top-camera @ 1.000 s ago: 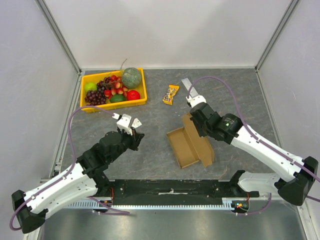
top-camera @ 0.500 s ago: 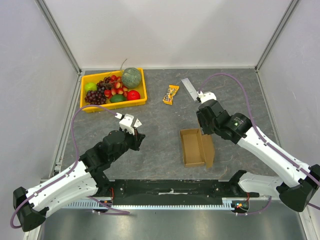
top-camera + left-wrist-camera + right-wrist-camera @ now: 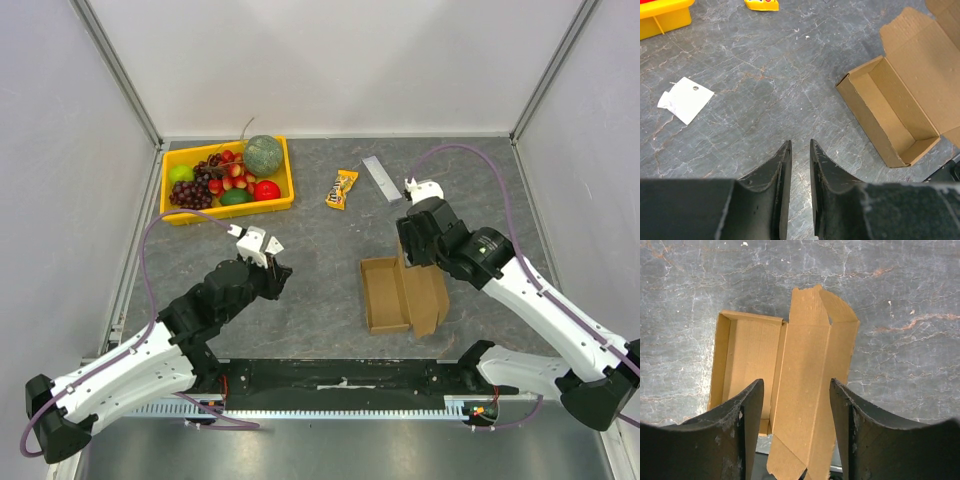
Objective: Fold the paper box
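The paper box (image 3: 385,295) is brown corrugated cardboard and lies flat on the grey table with its tray open upward. Its lid panel (image 3: 428,297) is spread out to the right. In the right wrist view the tray (image 3: 750,360) is at the left and the lid (image 3: 810,380) runs down the middle. My right gripper (image 3: 412,258) (image 3: 796,390) hovers over the lid's hinge, open, holding nothing. My left gripper (image 3: 270,258) (image 3: 800,146) is well left of the box (image 3: 890,115). Its fingers stand a narrow gap apart over bare table.
A yellow tray (image 3: 230,210) of fruit stands at the back left. A candy packet (image 3: 342,188) and a small grey bar (image 3: 381,177) lie at the back middle. A white paper scrap (image 3: 686,99) lies ahead and left of my left gripper. The black base rail runs along the near edge.
My right gripper has opened, let go of the box and drawn back. The box has turned from askew to nearly straight, its lid falling out to the right. My left gripper's fingers have parted slightly.
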Tool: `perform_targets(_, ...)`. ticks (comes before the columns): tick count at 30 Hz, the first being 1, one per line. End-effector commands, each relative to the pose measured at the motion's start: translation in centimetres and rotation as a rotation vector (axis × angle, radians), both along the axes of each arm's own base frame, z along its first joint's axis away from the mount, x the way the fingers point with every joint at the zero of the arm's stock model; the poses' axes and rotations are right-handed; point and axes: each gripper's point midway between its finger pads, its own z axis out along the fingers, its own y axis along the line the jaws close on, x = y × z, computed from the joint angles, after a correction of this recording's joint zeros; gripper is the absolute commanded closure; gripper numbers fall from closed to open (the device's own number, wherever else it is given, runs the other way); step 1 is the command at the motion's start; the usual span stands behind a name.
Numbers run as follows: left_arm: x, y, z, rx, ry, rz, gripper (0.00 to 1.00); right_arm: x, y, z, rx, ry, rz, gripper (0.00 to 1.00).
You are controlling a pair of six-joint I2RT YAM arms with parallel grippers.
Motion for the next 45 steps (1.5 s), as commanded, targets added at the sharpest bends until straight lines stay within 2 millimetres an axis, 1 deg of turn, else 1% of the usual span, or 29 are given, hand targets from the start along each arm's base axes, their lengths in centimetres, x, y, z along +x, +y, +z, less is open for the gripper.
perform_targets(1,0.7,-0.3,3.3,-0.080,-0.041,0.038,0.72,1.1,-0.7,2.9,0.017,-0.084,-0.040,0.37)
perform_targets(5,0.9,-0.5,3.4,-0.070,-0.035,0.034,0.72,1.4,-1.0,3.9,0.027,-0.119,-0.060,0.36)
perform_targets(7,0.9,-0.5,3.5,-0.065,-0.036,0.034,0.72,1.7,-1.2,4.8,0.028,-0.152,-0.068,0.33)
perform_targets(8,0.9,-0.4,3.5,-0.066,-0.036,0.036,0.72,1.9,-1.4,5.3,0.029,-0.171,-0.076,0.30)
perform_targets(10,1.0,-0.4,3.5,-0.069,-0.038,0.041,0.72,2.3,-1.6,6.4,0.037,-0.217,-0.090,0.14)
perform_targets(11,0.9,-0.4,3.5,-0.072,-0.038,0.042,0.72,2.6,-1.9,6.9,0.041,-0.244,-0.106,0.02)
perform_targets(15,1.0,-0.5,4.0,-0.085,-0.040,0.042,0.71,3.6,-2.9,8.7,0.054,-0.341,-0.179,0.02)
perform_targets(17,1.0,-0.5,4.1,-0.081,-0.039,0.042,0.71,4.0,-3.0,9.6,0.059,-0.372,-0.195,0.02)
perform_targets(19,1.0,-0.5,4.3,-0.077,-0.038,0.043,0.71,4.3,-2.7,9.8,0.071,-0.380,-0.193,0.02)
perform_targets(20,1.0,-0.5,4.4,-0.073,-0.036,0.043,0.71,4.2,-2.3,9.7,0.083,-0.369,-0.173,0.02)
perform_targets(23,1.0,-0.3,4.3,-0.053,-0.012,0.047,0.70,3.3,0.1,8.7,0.133,-0.282,-0.045,0.02)
perform_targets(24,0.9,-0.3,4.3,-0.046,-0.004,0.046,0.70,3.1,0.5,8.6,0.158,-0.263,-0.043,0.02)
perform_targets(26,0.9,-0.3,4.3,-0.044,0.004,0.044,0.70,2.8,0.8,8.2,0.233,-0.238,-0.107,0.02)
perform_targets(29,0.8,-0.6,4.3,-0.049,0.014,0.035,0.70,1.8,1.5,6.9,0.326,-0.185,-0.143,0.02)
perform_targets(33,0.8,-1.5,4.0,-0.055,0.040,0.007,0.70,1.1,1.4,5.4,0.350,-0.135,-0.179,0.02)
perform_targets(35,0.6,-2.1,3.8,-0.053,0.054,-0.017,0.70,1.3,0.8,5.6,0.324,-0.138,-0.217,0.02)
perform_targets(38,0.6,-2.6,3.5,-0.048,0.069,-0.033,0.70,2.3,0.2,6.0,0.256,-0.134,-0.270,0.02)
perform_targets(40,0.7,-2.7,3.3,-0.049,0.071,-0.032,0.70,3.0,0.6,5.6,0.188,-0.090,-0.264,0.02)
perform_targets(42,0.8,-2.8,3.4,-0.049,0.068,-0.033,0.70,3.4,1.0,5.8,0.129,-0.061,-0.215,0.02)
perform_targets(43,0.8,-2.8,3.4,-0.046,0.068,-0.034,0.70,3.6,1.2,6.2,0.127,-0.070,-0.196,0.02)
perform_targets(45,0.9,-2.8,3.3,-0.034,0.068,-0.039,0.69,3.6,1.0,6.5,0.185,-0.136,-0.205,0.02)
